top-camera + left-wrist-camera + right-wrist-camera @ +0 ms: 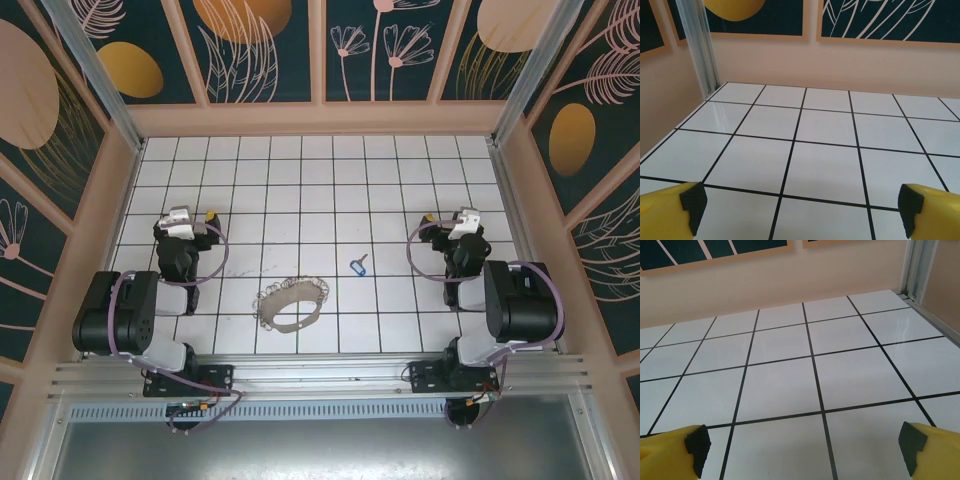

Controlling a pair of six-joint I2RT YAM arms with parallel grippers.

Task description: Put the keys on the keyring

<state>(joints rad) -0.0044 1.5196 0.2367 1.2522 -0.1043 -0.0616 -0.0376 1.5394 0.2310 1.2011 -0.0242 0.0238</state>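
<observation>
Here, the 2 grippers stand wide open and empty above the tiled table (300,180): the left gripper (188,216) (802,206) at the left side, the right gripper (458,220) (802,444) at the right. The key (359,266) lies between them, nearer the right. The keyring (290,323) lies near the front edge, left of the key and apart from it.
</observation>
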